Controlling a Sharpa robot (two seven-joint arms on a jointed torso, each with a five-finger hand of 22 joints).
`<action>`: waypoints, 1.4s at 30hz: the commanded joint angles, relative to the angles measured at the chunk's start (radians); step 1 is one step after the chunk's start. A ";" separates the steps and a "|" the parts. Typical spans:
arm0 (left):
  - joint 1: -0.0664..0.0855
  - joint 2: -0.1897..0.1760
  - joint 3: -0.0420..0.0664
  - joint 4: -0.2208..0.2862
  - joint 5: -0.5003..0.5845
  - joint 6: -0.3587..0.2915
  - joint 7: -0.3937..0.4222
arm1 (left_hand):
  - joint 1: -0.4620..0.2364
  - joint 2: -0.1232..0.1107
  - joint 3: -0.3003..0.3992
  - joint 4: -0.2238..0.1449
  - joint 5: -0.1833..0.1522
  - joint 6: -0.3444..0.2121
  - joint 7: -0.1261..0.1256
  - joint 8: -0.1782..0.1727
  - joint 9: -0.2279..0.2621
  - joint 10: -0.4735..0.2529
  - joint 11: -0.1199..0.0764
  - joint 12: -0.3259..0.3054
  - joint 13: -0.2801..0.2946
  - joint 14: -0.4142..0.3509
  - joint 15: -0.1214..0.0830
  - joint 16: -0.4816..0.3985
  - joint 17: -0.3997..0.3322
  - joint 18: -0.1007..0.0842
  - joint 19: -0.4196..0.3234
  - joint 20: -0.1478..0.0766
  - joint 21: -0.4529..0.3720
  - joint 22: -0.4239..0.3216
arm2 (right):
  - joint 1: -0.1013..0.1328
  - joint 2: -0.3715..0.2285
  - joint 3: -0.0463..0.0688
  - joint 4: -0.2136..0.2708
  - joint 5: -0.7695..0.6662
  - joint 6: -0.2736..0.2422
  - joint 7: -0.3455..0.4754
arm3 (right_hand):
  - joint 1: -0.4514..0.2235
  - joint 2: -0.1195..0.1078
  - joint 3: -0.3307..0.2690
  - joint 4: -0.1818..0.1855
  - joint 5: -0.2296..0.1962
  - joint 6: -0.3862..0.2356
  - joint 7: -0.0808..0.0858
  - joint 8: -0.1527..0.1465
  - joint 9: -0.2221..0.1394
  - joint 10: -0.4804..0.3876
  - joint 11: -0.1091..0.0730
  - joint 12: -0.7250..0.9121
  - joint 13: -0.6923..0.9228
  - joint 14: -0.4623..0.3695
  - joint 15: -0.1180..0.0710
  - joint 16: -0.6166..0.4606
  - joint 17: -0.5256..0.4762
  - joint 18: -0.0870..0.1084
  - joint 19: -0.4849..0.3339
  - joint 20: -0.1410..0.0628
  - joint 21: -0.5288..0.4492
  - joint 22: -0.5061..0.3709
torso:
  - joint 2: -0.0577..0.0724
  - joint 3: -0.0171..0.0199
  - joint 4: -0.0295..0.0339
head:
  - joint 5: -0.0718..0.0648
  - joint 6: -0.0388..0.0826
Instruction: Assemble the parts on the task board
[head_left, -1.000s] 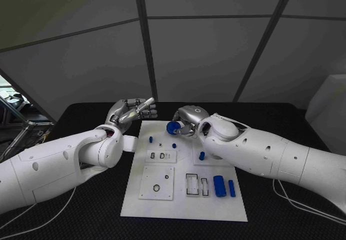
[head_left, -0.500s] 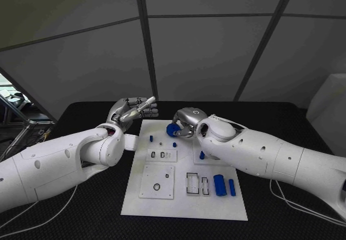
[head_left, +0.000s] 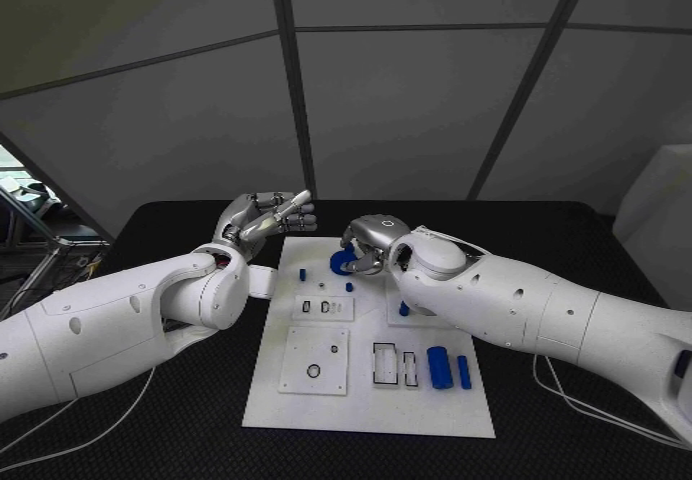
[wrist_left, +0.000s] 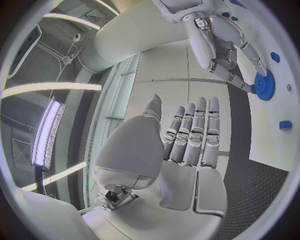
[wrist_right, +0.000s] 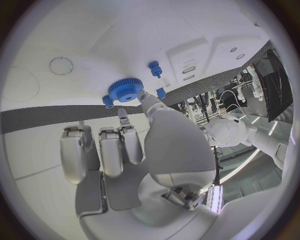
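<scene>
surface: black table (head_left: 173, 420), white task board (head_left: 368, 400) centred | right hand (head_left: 369, 243) pinches blue gear (head_left: 346, 262) over board's far edge | left hand (head_left: 264, 218) raised, fingers straight, empty | room: grey panel walls (head_left: 404, 110)

The task board (head_left: 289, 405) is set at the middle of the table (head_left: 577, 240). A gear (head_left: 343, 262) is held by the right hand (head_left: 369, 240) over the board's far edge; the left hand (head_left: 260, 222) is raised just beyond the board's far left corner. Two cylinders (head_left: 449, 371) are laid near the board's right edge.
</scene>
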 joint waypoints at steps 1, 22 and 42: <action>0.002 0.000 0.001 0.001 -0.007 0.013 0.000 | 0.003 0.003 0.002 -0.006 -0.002 0.002 0.003 -0.004 -0.001 -0.001 0.006 -0.004 -0.001 0.002 0.001 -0.004 0.001 0.003 -0.005 0.003 0.004 0.001 | 0.001 0.003 0.000 -0.006 0.006 0.038 0.020 | -0.011 -0.007 -0.012 0.004 -0.006 -0.017 0.001 -0.003 -0.001 0.012 0.009 -0.004 0.144 0.103 0.009 0.007 0.248 -0.007 0.051 0.008 0.003 0.199 | 0.000 0.0003 0.0008 | 0.001 -0.001; 0.002 -0.006 0.001 -0.003 -0.007 0.015 -0.006 | 0.003 0.003 0.001 -0.007 -0.002 0.002 0.003 -0.005 -0.001 -0.001 0.006 -0.005 -0.001 0.002 0.001 -0.005 0.002 0.003 -0.006 0.003 0.005 0.000 | 0.000 -0.048 0.000 0.026 0.088 -0.114 0.060 | -0.117 0.031 -0.050 0.090 0.052 0.030 0.006 0.003 0.004 0.025 0.014 0.014 0.161 0.104 0.014 0.010 0.257 -0.008 0.056 0.015 0.005 0.205 | -0.001 0.0032 -0.0027 | 0.008 0.002; 0.001 -0.009 0.001 -0.024 -0.007 0.018 -0.003 | 0.003 0.004 0.000 -0.008 -0.002 0.001 0.004 -0.006 -0.001 -0.002 0.007 -0.006 -0.001 0.002 0.002 -0.007 0.003 0.003 -0.006 0.003 0.005 0.000 | 0.007 -0.451 0.016 0.242 0.470 -0.052 0.299 | 0.077 -0.017 -0.037 -0.040 -0.022 0.046 -0.001 0.004 0.005 -0.013 0.006 -0.032 0.119 0.091 0.008 -0.012 0.201 0.007 0.002 0.010 -0.027 0.142 | -0.013 0.0117 -0.0378 | 0.011 0.021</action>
